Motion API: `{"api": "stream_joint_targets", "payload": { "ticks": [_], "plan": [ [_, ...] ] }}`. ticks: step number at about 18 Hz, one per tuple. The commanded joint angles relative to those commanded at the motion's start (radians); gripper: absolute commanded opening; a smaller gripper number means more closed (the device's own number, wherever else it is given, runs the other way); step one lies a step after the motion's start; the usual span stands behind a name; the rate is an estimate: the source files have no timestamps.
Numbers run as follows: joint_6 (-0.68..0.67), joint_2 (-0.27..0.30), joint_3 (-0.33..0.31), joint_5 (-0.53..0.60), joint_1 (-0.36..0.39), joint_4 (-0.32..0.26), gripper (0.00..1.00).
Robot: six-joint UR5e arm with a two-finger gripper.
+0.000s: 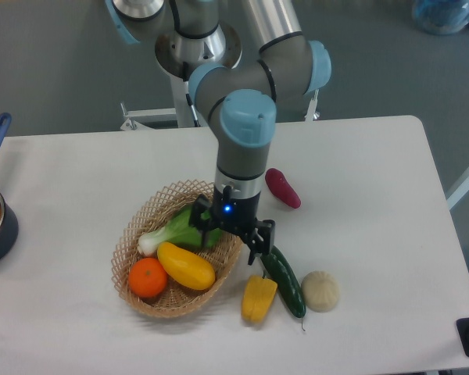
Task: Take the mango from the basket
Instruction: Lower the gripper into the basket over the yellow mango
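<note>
Poised at the basket's (pixel 144 215) right rim near frame centre, the robot's hand (pixel 233 234) hangs wide and empty, apparently lining up on the mango (pixel 186 266) lying lower left of it beside the orange (pixel 148 277).

A white table (pixel 359 164) is carrying the wicker basket (pixel 144 223) under the tool's left, a red piece (pixel 283 188) behind it, and a yellow pepper (pixel 258 298), green cucumber (pixel 284 282) and pale round piece (pixel 320 291) just before it.
</note>
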Motion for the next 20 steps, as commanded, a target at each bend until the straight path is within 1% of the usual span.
{"api": "stream_joint_targets", "payload": {
  "ticks": [3, 5, 7, 8, 10, 12, 15, 17, 18, 20],
  "plan": [
    [-0.216, -0.014, 0.011, 0.0, -0.006, -0.005, 1.0],
    [-0.318, -0.018, 0.005, 0.009, -0.009, -0.009, 1.0],
    [-0.37, -0.021, 0.002, 0.056, -0.043, -0.009, 1.0],
    [-0.399, -0.024, 0.005, 0.072, -0.046, -0.009, 1.0],
    [-0.444, -0.043, 0.008, 0.068, -0.048, -0.017, 1.0],
    [-0.447, -0.077, 0.02, 0.049, -0.052, -0.017, 1.0],
    [-0.447, -0.086, 0.025, 0.051, -0.054, -0.017, 1.0],
    [-0.449, -0.106, 0.037, 0.045, -0.055, -0.017, 1.0],
    [-0.464, -0.116, 0.04, 0.04, -0.058, -0.018, 1.0],
    [-0.546, -0.135, 0.04, 0.051, -0.058, -0.018, 1.0]
  ]
}}
